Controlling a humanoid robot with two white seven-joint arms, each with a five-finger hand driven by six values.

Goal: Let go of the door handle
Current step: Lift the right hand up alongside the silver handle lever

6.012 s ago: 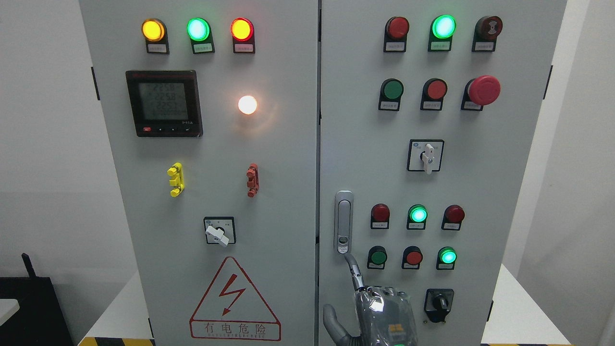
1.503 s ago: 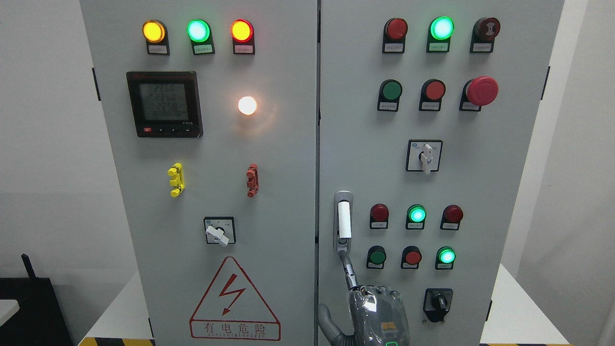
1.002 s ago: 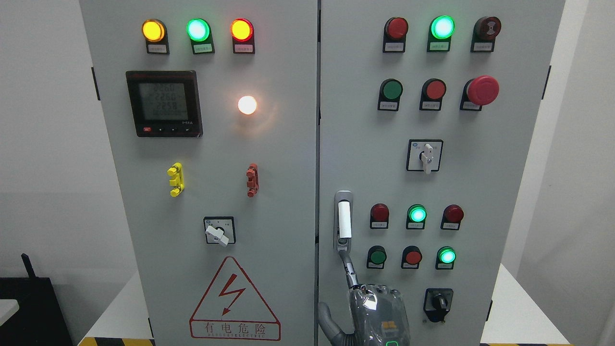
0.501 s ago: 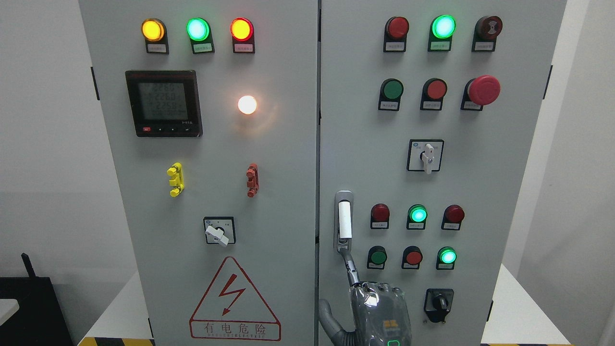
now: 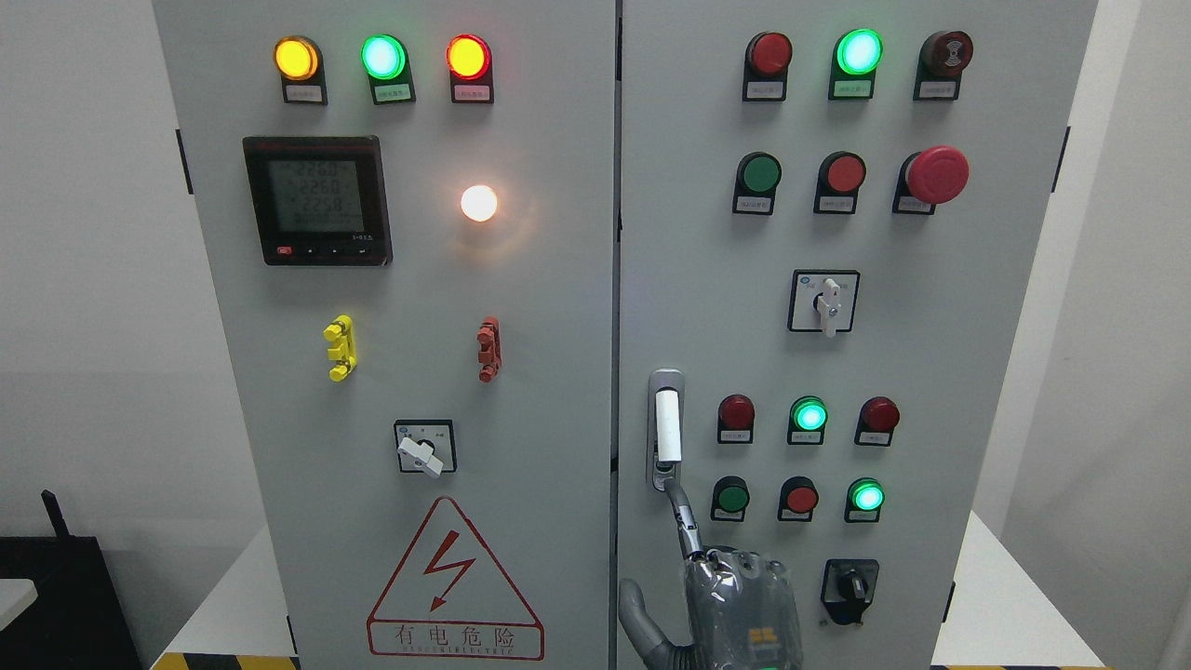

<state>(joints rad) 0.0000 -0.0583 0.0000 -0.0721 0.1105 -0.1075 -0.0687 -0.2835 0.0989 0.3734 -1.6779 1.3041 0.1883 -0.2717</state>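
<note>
Right hand, grey and wrapped in clear film, is being held at the bottom edge with its index finger stretched out and the other fingers folded, nothing being gripped. The fingertip is being pressed against the lower end of the silver recessed door handle with the white lever, which lies at 11 o'clock from the palm, its long axis running 12 to 6. Withdrawal toward 5 o'clock is likely being called for. On the red warning triangle, "有电危险" is being displayed; button labels are too small to read.
</note>
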